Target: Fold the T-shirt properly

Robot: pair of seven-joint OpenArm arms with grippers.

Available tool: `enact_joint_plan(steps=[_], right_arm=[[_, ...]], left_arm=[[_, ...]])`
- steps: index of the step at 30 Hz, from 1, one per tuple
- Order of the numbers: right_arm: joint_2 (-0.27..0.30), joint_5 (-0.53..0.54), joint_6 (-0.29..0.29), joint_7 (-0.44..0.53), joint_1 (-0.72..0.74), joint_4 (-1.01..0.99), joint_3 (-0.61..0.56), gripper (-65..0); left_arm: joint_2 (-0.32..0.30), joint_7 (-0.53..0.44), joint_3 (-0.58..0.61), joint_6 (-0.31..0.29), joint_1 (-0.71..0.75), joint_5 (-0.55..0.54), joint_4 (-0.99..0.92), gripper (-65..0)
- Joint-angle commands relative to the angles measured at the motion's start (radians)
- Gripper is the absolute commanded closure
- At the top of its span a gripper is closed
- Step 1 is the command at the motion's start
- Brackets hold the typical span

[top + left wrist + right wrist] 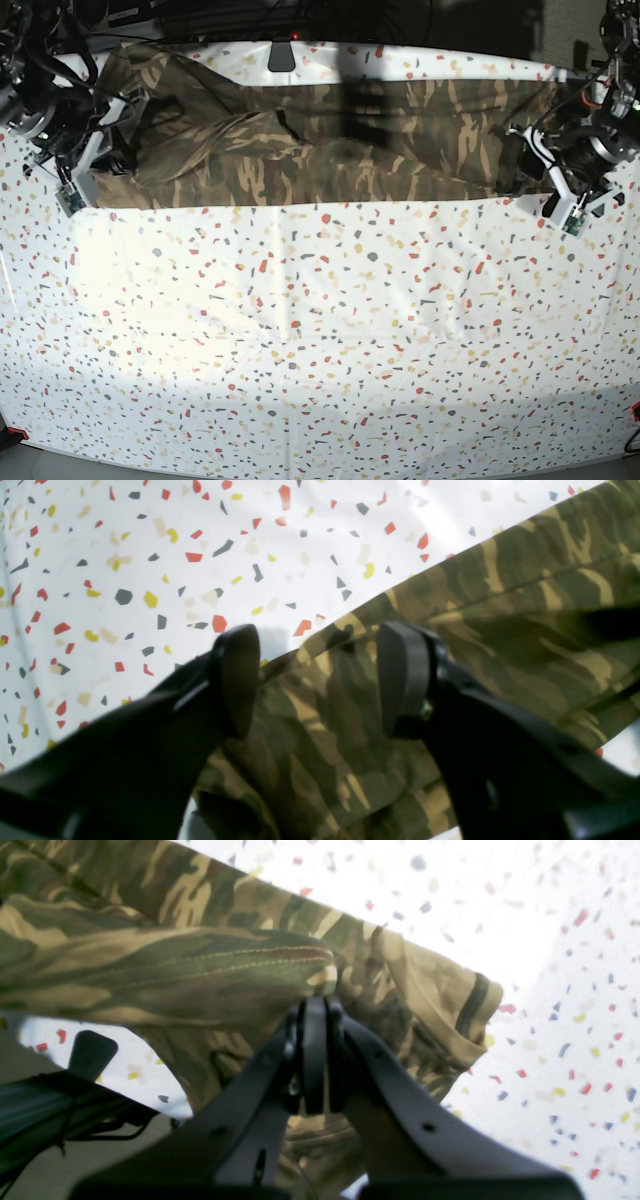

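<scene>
Over the T-shirt [450,645], left end effector [320,680] gapes empty.

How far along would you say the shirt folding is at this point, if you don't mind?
Early. The T-shirt lies stretched in a long band across the table's far side. The right gripper pinches one end; the left gripper stands open over the other. The crosswise folds remain.

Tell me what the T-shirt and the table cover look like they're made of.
T-shirt: soft woven or knit cloth, matte camouflage print; it drapes, creases and shows stitched hems. Table cover: probably thin sheet or fabric, white with colored flecks, faintly wrinkled; exact material unclear.
</scene>
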Motion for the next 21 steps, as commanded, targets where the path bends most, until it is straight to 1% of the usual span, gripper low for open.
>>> enact_joint_plan(steps=[1,6,11,14,17,19,21], right_arm=[[0.014,0.000,0.005,0.029,0.005,-0.001,0.007,0.0],[0.014,0.000,0.005,0.078,0.005,-0.034,0.007,0.0],[0.014,0.000,0.005,0.163,0.015,-0.035,0.007,0.0],[0.013,-0.011,0.005,0.165,0.043,-0.035,0.007,0.0],[0.014,-0.064,-0.029,0.165,0.075,-0.045,0.007,0.0],[0.014,-0.093,-0.040,0.161,0.091,-0.063,0.007,0.0],[0.013,-0.096,-0.040,0.143,0.093,-0.076,0.007,0.0]], left_arm=[[-0.014,-0.016,-0.008,-0.001,-0.005,-0.008,0.019,-36.3],[-0.014,-0.014,-0.008,-0.001,-0.005,-0.008,0.019,-36.3],[-0.014,0.006,-0.008,-0.001,-0.005,-0.008,0.019,-36.3],[-0.014,0.006,-0.008,-0.001,-0.005,-0.008,0.019,-36.3],[-0.014,0.006,-0.008,-0.002,-0.005,-0.008,0.019,-36.3],[-0.014,0.006,-0.008,-0.001,-0.005,-0.008,0.019,-36.3],[-0.014,0.006,-0.008,-0.001,-0.005,-0.008,0.019,-36.3]])
